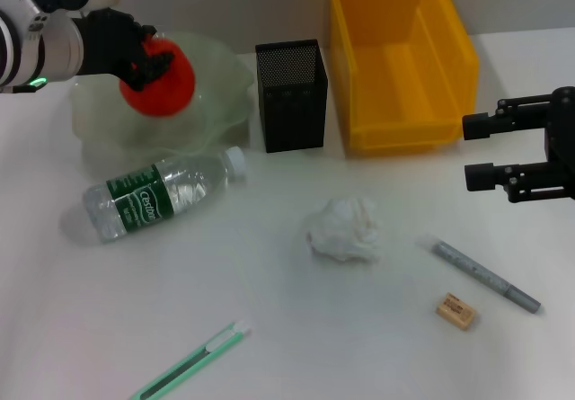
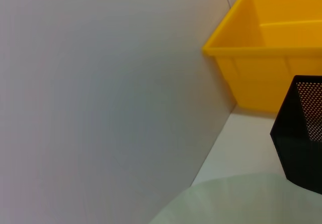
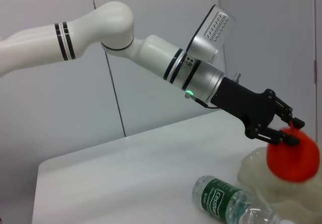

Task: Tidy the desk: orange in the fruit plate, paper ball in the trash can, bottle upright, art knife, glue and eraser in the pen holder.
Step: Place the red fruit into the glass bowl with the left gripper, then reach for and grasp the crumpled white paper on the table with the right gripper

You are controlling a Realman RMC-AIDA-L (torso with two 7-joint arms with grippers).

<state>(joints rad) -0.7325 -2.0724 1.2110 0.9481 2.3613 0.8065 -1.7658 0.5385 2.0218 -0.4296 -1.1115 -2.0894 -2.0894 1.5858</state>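
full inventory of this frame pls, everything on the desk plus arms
orange: 1, orange-red, over the fruit plate, in the left tool
fruit plate: 1, translucent pale green, back left
pen holder: 1, black mesh, back centre
trash can: 1, yellow, back right
bottle: 1, clear with green label, lying on its side, left
paper ball: 1, white, centre
glue: 1, grey stick, right front
eraser: 1, tan, beside the glue
art knife: 1, green, front left
left tool: opening, letting go of orange
right tool: open, right edge

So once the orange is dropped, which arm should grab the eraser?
Probably the right. The right gripper hangs open on the eraser's side of the desk, with nothing in it. The left gripper is across the desk over the plate, opening to release the orange.
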